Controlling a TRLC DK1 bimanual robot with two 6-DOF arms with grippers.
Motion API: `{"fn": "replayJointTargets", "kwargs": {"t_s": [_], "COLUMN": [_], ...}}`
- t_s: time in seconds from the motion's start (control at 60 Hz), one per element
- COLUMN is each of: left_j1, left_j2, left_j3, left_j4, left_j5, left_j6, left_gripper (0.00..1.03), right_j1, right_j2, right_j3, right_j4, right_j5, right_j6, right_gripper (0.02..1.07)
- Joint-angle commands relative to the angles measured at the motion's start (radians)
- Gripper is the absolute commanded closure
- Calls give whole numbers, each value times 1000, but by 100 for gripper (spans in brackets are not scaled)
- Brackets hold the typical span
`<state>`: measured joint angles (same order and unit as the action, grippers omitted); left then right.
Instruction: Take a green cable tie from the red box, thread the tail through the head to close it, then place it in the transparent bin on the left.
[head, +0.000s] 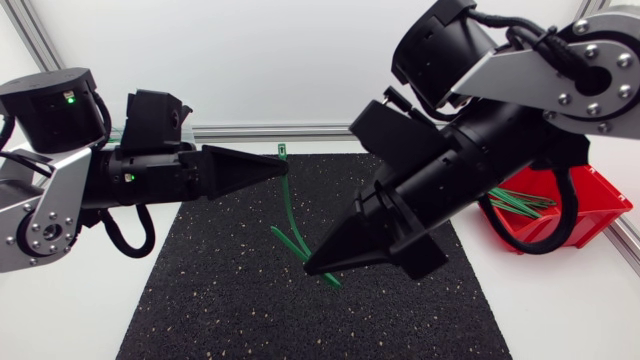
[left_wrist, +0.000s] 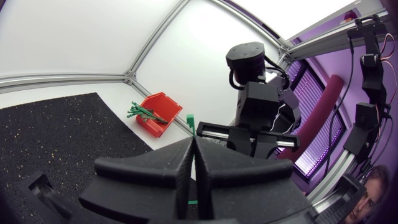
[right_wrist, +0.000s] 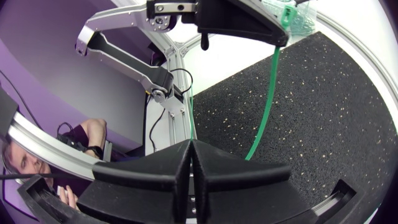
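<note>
My left gripper (head: 285, 166) is shut on a green cable tie (head: 291, 205) just below its head, holding it above the black mat. In the left wrist view the head (left_wrist: 189, 121) sticks up past the closed fingertips. The tie hangs down and its lower part runs under my right gripper (head: 310, 268), which is shut. The right wrist view shows the tie (right_wrist: 267, 93) passing beside and beneath one finger (right_wrist: 242, 177), with its tail end held between the tips. The red box (head: 598, 212) at the right holds more green ties (head: 525, 200). The transparent bin (right_wrist: 300, 14) stands behind the left gripper.
The black speckled mat (head: 230, 290) covers the table's middle, with white tabletop around it. An aluminium frame rail (head: 250, 131) runs along the back edge. The right arm's bulky links hang over the mat's right half and partly hide the red box.
</note>
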<state>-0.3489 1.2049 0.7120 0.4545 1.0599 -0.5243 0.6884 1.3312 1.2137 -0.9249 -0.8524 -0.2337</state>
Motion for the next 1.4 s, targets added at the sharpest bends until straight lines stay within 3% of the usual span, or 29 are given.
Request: {"fn": "replayJointTargets", "kwargs": {"t_s": [0.0, 0.117, 0.267, 0.517, 0.633, 0.983, 1.383], "left_j1": [-10, -13, -22, -15, -13, -15, -33], "left_j2": [-8, -5, -1, -2, -5, -70, -56], "left_j3": [-25, -25, -25, -32, -39, -92, -103], "left_j4": [19, 19, 19, 21, 23, 85, 95], "left_j5": [-11, -26, -29, -29, -31, -55, -103], "left_j6": [-31, -39, -40, -42, -40, -37, -39], "left_gripper": [100, 100, 100, 100, 100, 100, 100], "right_j1": [-27, -33, -33, -39, -38, -63, -118], "right_j2": [36, 42, -10, -23, -27, -29, 0], "right_j3": [29, 33, 0, 12, 17, 14, -2], "right_j4": [-23, -8, 159, 262, 253, 239, 235], "right_j5": [-28, -76, -83, -149, -183, -344, -347], "right_j6": [146, 218, 481, 780, 913, 1077, 1125], "right_gripper": [101, 101, 101, 101, 101, 101, 101]}}
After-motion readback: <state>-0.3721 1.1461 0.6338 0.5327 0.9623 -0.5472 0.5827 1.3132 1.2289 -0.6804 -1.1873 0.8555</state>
